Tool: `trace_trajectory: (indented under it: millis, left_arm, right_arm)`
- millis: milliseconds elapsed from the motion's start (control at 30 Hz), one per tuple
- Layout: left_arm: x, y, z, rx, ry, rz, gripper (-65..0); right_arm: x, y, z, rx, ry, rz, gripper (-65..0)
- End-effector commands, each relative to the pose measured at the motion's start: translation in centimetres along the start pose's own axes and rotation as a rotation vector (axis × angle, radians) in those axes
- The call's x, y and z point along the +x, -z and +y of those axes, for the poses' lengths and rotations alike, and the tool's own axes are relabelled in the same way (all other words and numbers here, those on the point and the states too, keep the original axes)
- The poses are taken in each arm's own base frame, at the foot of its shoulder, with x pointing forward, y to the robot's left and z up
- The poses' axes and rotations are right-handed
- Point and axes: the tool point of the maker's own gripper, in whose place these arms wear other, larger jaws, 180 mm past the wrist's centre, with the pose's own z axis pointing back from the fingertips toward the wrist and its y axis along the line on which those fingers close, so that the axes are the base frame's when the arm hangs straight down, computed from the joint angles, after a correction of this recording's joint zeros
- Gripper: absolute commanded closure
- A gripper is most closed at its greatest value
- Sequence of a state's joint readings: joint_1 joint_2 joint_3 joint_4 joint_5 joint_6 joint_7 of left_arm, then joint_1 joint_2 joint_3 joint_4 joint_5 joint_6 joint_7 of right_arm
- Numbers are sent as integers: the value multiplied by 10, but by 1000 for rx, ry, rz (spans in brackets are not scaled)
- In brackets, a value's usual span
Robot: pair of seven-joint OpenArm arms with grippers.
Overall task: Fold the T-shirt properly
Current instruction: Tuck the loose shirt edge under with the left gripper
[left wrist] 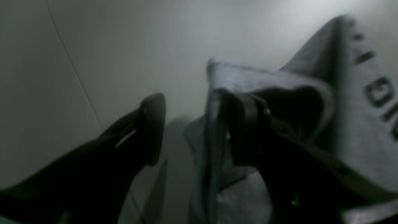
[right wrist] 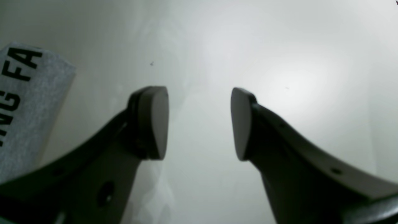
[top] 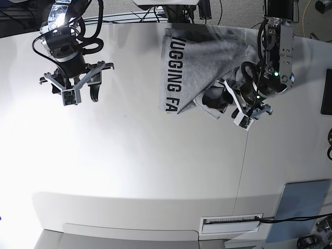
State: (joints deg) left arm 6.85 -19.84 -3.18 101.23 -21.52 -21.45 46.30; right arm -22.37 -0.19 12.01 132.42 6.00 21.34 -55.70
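In the left wrist view, nearest the lens, the left claw [left wrist: 192,130] is standing with its two dark fingers apart; one finger is bare over the white worktop [left wrist: 108,56], while the other is buried in a ribbed, curled edge of the grey T-shirt [left wrist: 351,124], so cloth is draped over that finger rather than pinched between both. Beyond it a fold of the shirt is rising in a peak, with black block letters showing along its far side. This view is blurred, so I cannot tell which hem it is.

The right wrist view is showing the right claw [right wrist: 199,123] spread wide with nothing between its pads, only bare worktop behind, and a lettered corner of the T-shirt at the left edge.

Only the base view is giving the whole layout: the T-shirt [top: 202,57] is lying bunched at the far middle of the worktop [top: 129,155], partly lifted beside the left claw [top: 236,101], while the right claw [top: 78,88] is hanging well apart from it.
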Motion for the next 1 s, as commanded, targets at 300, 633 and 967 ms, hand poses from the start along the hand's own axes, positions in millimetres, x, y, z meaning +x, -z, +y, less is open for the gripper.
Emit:
trace_trajectory:
  millis: [300, 633, 967]
  left_arm:
    - [32, -37, 70, 230, -173, -147, 0]
    - [20, -54, 99, 333, -168, -118, -142]
    - [-8, -65, 113, 350, -134, 65, -289]
  right_arm:
    - [11, -3, -1, -4, -1, -43, -318]
    - [11, -3, -1, -4, -1, -45, -318]
    - [11, -3, -1, -3, -1, -44, -318]
